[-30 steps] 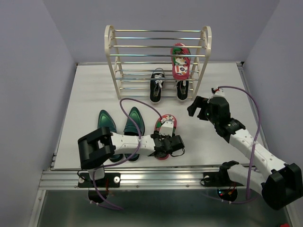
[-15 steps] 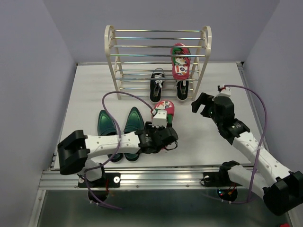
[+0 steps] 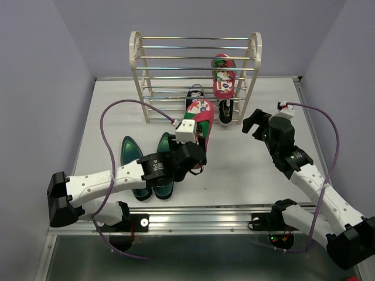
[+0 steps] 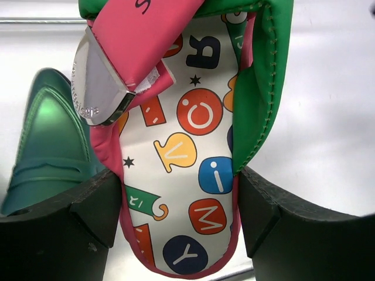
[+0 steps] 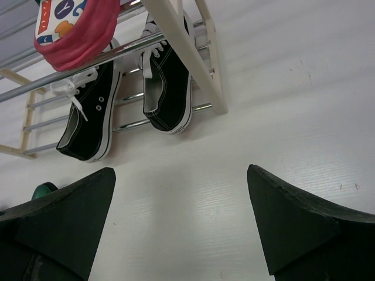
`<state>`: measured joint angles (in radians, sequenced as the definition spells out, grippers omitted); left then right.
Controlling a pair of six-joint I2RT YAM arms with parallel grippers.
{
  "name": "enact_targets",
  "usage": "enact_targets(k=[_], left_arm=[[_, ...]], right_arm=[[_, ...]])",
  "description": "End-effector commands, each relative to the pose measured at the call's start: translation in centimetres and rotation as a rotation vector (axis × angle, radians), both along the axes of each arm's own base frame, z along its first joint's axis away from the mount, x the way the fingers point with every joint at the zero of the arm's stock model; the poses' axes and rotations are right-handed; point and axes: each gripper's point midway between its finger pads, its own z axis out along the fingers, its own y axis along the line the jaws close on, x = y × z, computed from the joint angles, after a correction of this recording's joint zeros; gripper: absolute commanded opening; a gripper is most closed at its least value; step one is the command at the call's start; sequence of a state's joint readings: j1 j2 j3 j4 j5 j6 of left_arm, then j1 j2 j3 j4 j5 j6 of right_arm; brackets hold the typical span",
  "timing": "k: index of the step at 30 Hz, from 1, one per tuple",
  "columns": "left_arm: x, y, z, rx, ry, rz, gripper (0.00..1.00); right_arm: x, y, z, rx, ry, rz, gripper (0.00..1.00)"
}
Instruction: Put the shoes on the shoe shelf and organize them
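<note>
My left gripper [image 3: 198,142] is shut on the heel of a red flip-flop [image 3: 198,116] with a printed footbed and holds it above the table, toe towards the shoe shelf [image 3: 136,64]. In the left wrist view the fingers clamp both edges of the flip-flop [image 4: 187,175]. The other flip-flop [image 3: 223,75] lies on a middle tier at the right. Two black sneakers [image 3: 226,111] sit on the bottom tier, the left one partly hidden. The green loafers [image 3: 130,155] stand on the table by my left arm. My right gripper [image 3: 256,122] is open and empty, right of the shelf.
The right wrist view shows both sneakers [image 5: 88,123], the shelved flip-flop's heel [image 5: 76,29] and the shelf's cream side panel [image 5: 187,52] ahead of my right gripper [image 5: 181,222]. One loafer [image 4: 47,146] shows in the left wrist view. Walls stand close on both sides.
My left gripper has lifted the flip-flop off the table and carried it away from me towards the shelf. The right gripper has moved slightly up and right, still open.
</note>
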<state>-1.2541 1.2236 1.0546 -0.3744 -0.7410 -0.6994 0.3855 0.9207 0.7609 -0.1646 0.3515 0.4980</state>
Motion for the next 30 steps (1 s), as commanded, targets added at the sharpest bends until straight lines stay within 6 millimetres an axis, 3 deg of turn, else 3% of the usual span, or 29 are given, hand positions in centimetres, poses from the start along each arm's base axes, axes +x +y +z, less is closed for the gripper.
enact_targets(k=[1,3,14,20,22,23,24,26,27,30], left_arm=[[4.5,1.3,4.0,-0.080,-0.054,0.116,0.00],[6.3,2.3,4.5,-0.072,-0.072,0.175,0.00],[13.6,2.6,8.0,-0.078,-0.148,0.248,0.00],[17.0,1.8,7.7,-0.023,-0.136,0.251,0.00],[18.0,1.8,8.9,-0.016,-0.151,0.257,0.00],[18.8,1.5,8.1,0.003,-0.138,0.262,0.00],[19.5,1.7,9.2,0.002,-0.155,0.270,0.00],[20.5,1.1,8.4,0.031,-0.144,0.270,0.00],[21.0,1.1,9.5,0.036,-0.165,0.275,0.00],[22.3,0.6,9.8,0.056,-0.173,0.295,0.00]], right_arm=[[0.7,-0.6,3.7,0.031,-0.091,-0.045,1.00],[0.6,-0.8,3.8,0.030,-0.095,-0.052,1.00],[0.8,-1.4,3.9,0.007,-0.094,-0.078,1.00],[0.7,-1.9,3.7,-0.009,-0.091,-0.104,1.00],[0.7,-2.1,3.6,-0.018,-0.086,-0.109,1.00],[0.7,-2.1,3.6,-0.020,-0.086,-0.111,1.00],[0.7,-2.2,3.5,-0.023,-0.082,-0.114,1.00],[0.6,-2.5,3.6,-0.028,-0.085,-0.129,1.00],[0.5,-2.6,3.6,-0.030,-0.085,-0.133,1.00],[0.5,-2.8,3.6,-0.035,-0.087,-0.142,1.00]])
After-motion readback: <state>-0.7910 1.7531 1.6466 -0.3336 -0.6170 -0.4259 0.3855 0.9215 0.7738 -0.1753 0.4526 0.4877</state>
